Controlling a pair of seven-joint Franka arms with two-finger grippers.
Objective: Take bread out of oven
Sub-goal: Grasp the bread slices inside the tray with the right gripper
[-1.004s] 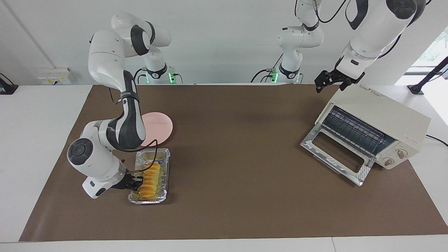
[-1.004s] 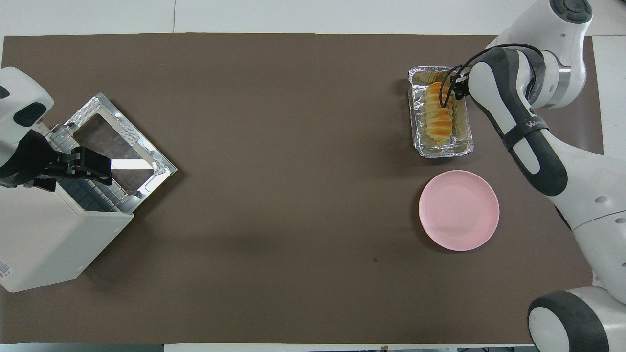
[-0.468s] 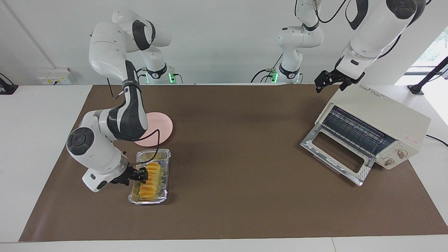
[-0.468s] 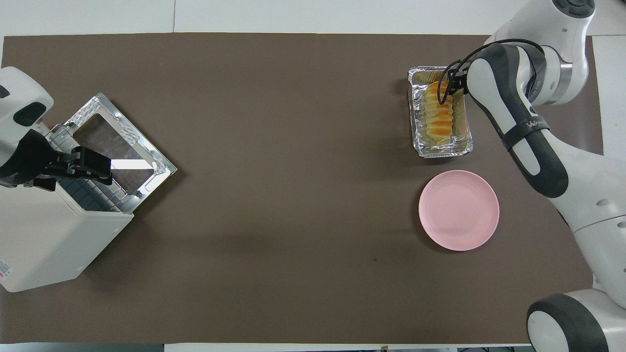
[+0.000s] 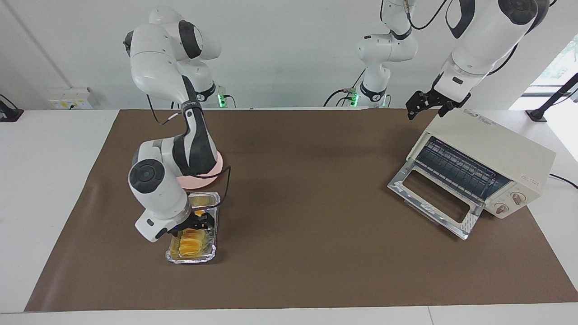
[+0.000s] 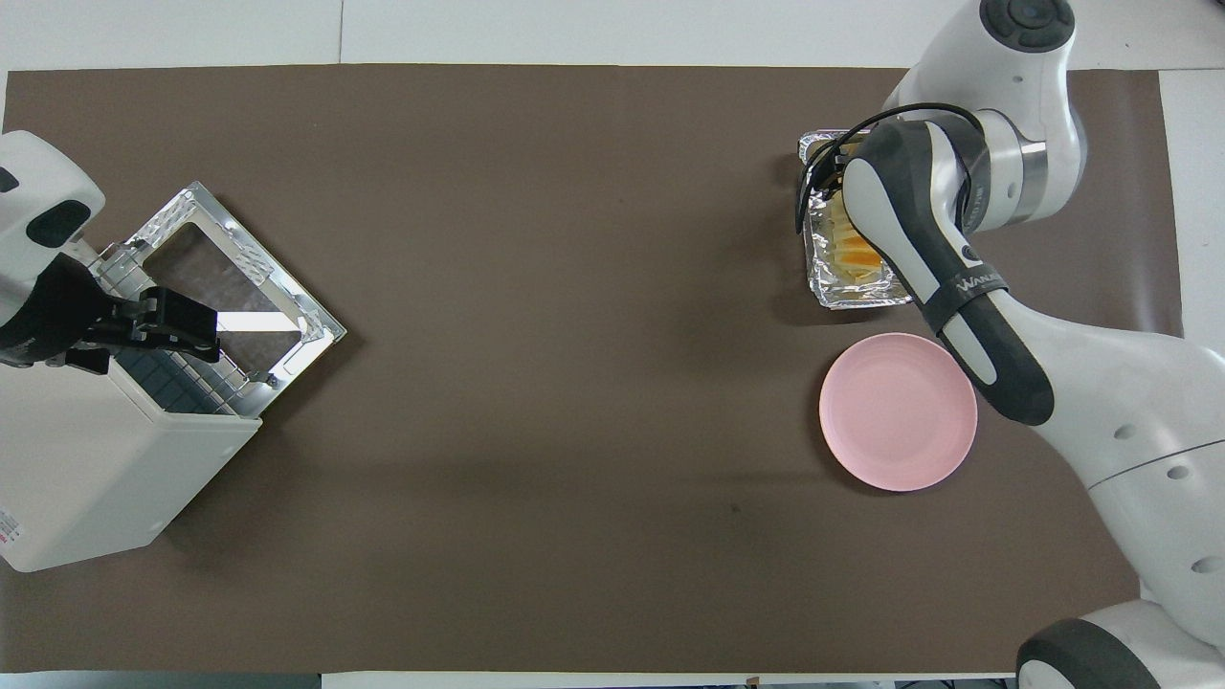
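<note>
swinging over the foil tray point(image 5: 193, 253), right gripper point(image 5: 198, 222) is covering the bread point(image 5: 188, 244), grip unclear; left gripper point(image 5: 423, 104) is waiting over the oven point(image 5: 490, 149), grip unclear; brown worktop point(image 5: 307, 253).

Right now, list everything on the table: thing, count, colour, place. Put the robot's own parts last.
bread: one, golden-yellow, in the foil tray.
foil tray: one, silver, toward the right arm's end, farther from the robots than the plate.
plate: one, pink, beside the tray.
oven: one, cream-white, toward the left arm's end, door dropped open.
mat: one, brown, covering the table.
right tool: black, low over the bread in the tray.
left tool: black, waiting over the oven's top corner.
</note>
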